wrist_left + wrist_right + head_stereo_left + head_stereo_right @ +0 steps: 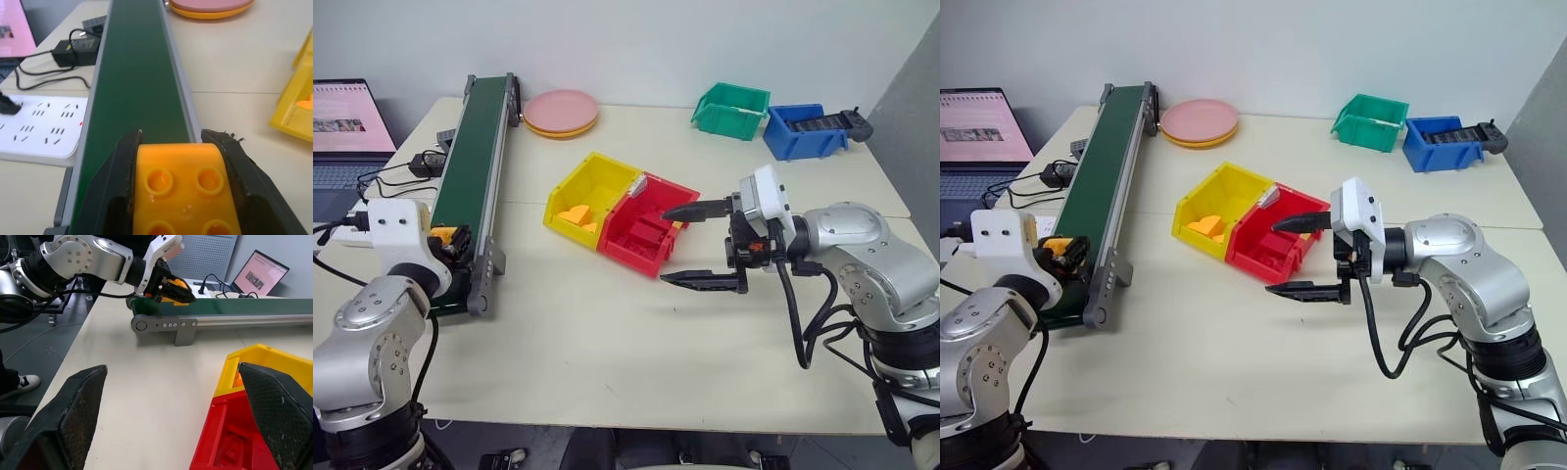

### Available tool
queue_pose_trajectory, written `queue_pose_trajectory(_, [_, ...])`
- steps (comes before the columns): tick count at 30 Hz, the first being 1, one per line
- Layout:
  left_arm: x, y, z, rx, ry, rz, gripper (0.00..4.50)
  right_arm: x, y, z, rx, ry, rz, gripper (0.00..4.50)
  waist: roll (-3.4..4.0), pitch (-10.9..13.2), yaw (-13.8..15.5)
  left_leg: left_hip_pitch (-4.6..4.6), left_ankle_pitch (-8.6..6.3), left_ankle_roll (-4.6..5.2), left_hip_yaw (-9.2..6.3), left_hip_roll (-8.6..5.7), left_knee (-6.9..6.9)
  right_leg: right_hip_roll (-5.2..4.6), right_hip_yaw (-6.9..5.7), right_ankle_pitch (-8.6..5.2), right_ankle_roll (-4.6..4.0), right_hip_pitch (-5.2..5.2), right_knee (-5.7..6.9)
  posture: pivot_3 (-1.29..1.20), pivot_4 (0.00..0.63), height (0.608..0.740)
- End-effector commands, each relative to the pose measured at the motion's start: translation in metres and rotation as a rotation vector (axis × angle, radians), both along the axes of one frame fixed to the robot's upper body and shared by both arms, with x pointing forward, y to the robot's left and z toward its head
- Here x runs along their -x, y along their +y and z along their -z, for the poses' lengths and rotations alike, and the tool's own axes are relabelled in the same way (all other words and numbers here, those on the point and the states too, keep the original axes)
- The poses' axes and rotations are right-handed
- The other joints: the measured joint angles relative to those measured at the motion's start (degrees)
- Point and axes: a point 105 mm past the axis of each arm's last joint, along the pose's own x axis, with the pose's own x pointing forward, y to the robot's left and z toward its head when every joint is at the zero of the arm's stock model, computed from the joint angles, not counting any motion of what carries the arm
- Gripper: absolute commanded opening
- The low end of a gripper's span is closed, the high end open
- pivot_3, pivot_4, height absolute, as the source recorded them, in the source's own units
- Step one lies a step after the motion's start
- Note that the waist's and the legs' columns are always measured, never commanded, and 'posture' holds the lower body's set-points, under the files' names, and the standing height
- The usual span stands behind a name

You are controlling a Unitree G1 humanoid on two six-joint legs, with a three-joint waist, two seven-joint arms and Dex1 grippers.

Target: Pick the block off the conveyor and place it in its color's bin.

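Black fingers (122, 181) of the left gripper (178, 196) clamp the small orange-yellow studded plastic block (183, 188) over the dark green conveyor belt's (475, 162) near end, by the worktop's (636, 343) left edge, ready to carry it to the yellow plastic bin (592, 181) mid-worktop. The right gripper (700, 245) waits with fingers spread, empty.

Our left gripper (178, 161) is clamped on the block (183, 191); our right gripper (700, 245) hangs agape above the table's middle.

A cream table (636, 362) stands against a plain pale wall (685, 39), grey floor (44, 345) beside.
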Motion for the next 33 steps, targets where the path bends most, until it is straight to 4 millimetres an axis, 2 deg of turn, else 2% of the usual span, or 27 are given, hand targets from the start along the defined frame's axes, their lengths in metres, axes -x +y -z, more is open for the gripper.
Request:
queue_pose_trajectory(1, [-0.015,-0.058,-0.036,-0.047,-0.085,0.29,1.54,-0.003,-0.012,-0.015,-0.004,-0.086,0.065,4.5,-0.01,0.0,0.2,-0.03,0.0,0.0,-0.01,0.0,0.0,0.0,-0.03,0.0,0.0,0.0,0.0,0.0,0.15,0.74])
queue_pose_trajectory(3, [-0.022,-0.077,-0.04,-0.057,-0.084,0.383,1.54,-0.003,-0.017,-0.015,0.001,-0.098,0.097,4.5,-0.06,0.0,0.9,-0.13,0.01,-0.01,-0.16,-0.04,0.04,-0.03,-0.18,0.0,0.0,0.0,0.0,0.0,0.15,0.74])
queue_pose_trajectory(7, [-0.041,-0.092,-0.046,-0.068,-0.09,0.455,1.54,-0.002,-0.021,-0.015,0.0,-0.108,0.149,4.5,-0.05,0.0,0.4,-0.13,0.01,-0.02,-0.05,-0.09,0.03,-0.05,-0.05,0.0,0.0,-0.01,-0.07,0.0,0.15,0.74])
queue_pose_trajectory(9, [-0.055,-0.106,-0.045,-0.076,-0.085,0.511,1.54,-0.001,-0.024,-0.017,-0.004,-0.118,0.185,4.5,-0.04,0.0,0.0,-0.13,0.02,-0.02,-0.02,-0.06,0.0,-0.03,-0.03,0.0,0.0,-0.06,-0.06,0.0,0.15,0.74])
queue_pose_trajectory(13, [-0.077,-0.12,-0.042,-0.098,-0.083,0.559,1.54,0.0,-0.024,-0.017,0.001,-0.141,0.236,4.5,-0.03,0.0,-0.1,-0.15,0.02,-0.02,-0.03,-0.02,0.0,0.01,-0.06,0.0,0.0,-0.1,0.02,0.0,0.15,0.74])
queue_pose_trajectory(19, [-0.108,-0.133,-0.035,-0.127,-0.074,0.595,1.54,-0.004,-0.025,-0.027,-0.015,-0.115,0.346,4.5,-0.03,0.0,0.0,-0.14,0.02,-0.02,0.0,-0.05,0.03,0.01,-0.01,0.0,0.0,-0.09,0.0,0.0,0.15,0.74])
queue_pose_trajectory(27, [-0.119,-0.14,-0.034,-0.113,-0.096,0.623,1.54,-0.003,-0.028,-0.026,0.008,-0.117,0.367,4.5,-0.04,0.0,0.0,-1.01,0.1,-0.14,0.08,-0.08,0.22,-0.01,0.04,0.02,0.01,-0.97,0.23,0.0,0.15,0.74])
queue_pose_trajectory(29, [-0.118,-0.141,-0.034,-0.1,-0.098,0.637,2.24,-0.002,-0.029,-0.025,0.014,-0.119,0.369,4.5,-0.04,0.0,0.0,-1.01,0.07,-0.09,0.07,-0.06,0.22,0.0,0.03,0.02,0.01,-0.97,0.24,0.0,0.15,0.74])
queue_pose_trajectory(30, [-0.117,-0.141,-0.034,-0.098,-0.099,0.642,2.3,-0.002,-0.029,-0.025,0.017,-0.121,0.37,4.5,-0.04,0.0,0.0,-1.0,0.06,-0.07,0.08,-0.06,0.22,-0.01,0.04,0.02,0.01,-0.98,0.27,0.0,0.15,0.74])
queue_pose_trajectory(33, [-0.117,-0.142,-0.034,-0.093,-0.098,0.647,2.93,-0.002,-0.029,-0.025,0.021,-0.125,0.367,4.5,-0.04,0.0,0.0,-0.97,0.03,-0.02,0.08,-0.07,0.22,-0.01,0.04,0.02,0.01,-0.98,0.35,0.0,0.15,0.74])
